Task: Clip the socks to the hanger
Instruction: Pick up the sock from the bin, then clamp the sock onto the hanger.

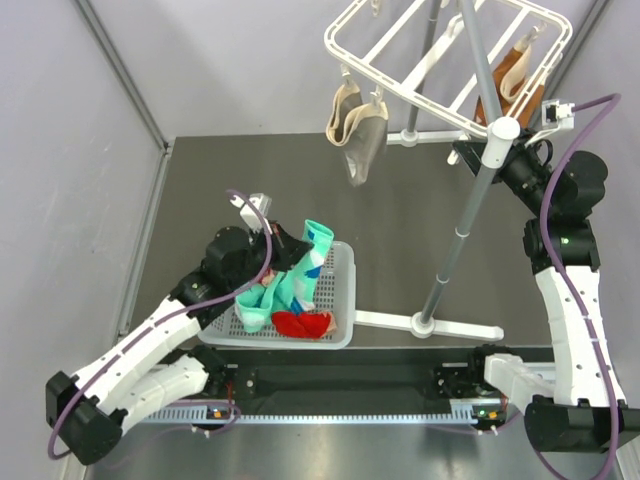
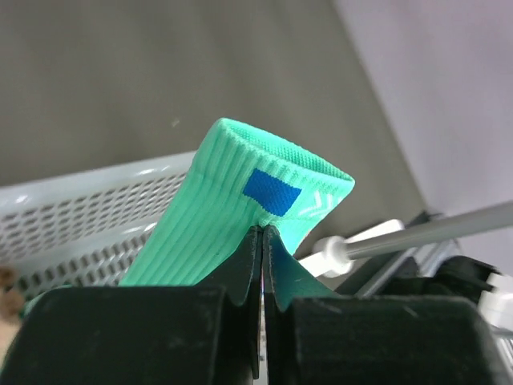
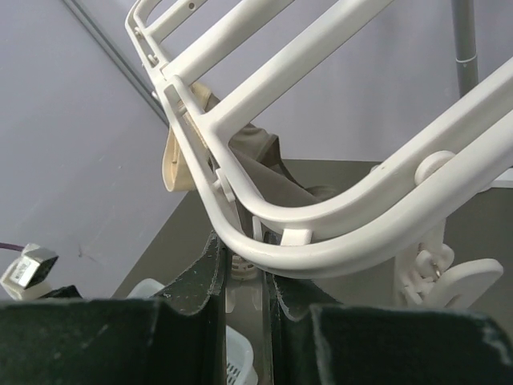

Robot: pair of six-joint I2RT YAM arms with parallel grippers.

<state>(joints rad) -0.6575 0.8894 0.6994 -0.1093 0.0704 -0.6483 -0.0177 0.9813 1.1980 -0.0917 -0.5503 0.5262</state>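
Your left gripper [image 2: 262,234] is clenched on a mint sock [image 2: 210,216], held above the basket [image 1: 345,285]. The red socks [image 1: 302,324] lie inside. Your right gripper [image 3: 243,258] seems to be pinching a clip [image 3: 239,273] under the hanger [image 3: 337,216]. Neither pair is clipped yet.

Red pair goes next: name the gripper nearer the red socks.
Left. Left gripper holds the mint-green sock near the red socks; right gripper is away at the hanger.
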